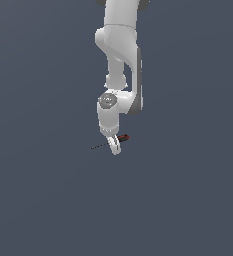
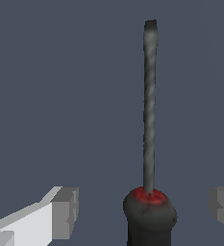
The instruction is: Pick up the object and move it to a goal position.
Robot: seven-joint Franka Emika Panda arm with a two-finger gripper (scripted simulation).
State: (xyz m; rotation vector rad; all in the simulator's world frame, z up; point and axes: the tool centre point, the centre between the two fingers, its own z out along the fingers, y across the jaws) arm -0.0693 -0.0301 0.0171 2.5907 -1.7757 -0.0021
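Note:
The object (image 1: 122, 138) is a tiny screwdriver-like tool with a red-and-black handle and a thin dark shaft that points toward the exterior view's left. It lies on the flat grey surface. My white gripper (image 1: 115, 145) has come down over its handle end. In the wrist view the handle (image 2: 149, 218) sits between the two grey fingertips (image 2: 65, 212), with a clear gap on each side. The shaft (image 2: 149, 105) runs straight away from the handle. The gripper (image 2: 144, 211) is open, and neither pad touches the tool.
Plain dark grey ground (image 1: 48, 190) spreads around the tool in every direction. The white arm (image 1: 119, 45) reaches down from the top of the exterior view. No other objects show.

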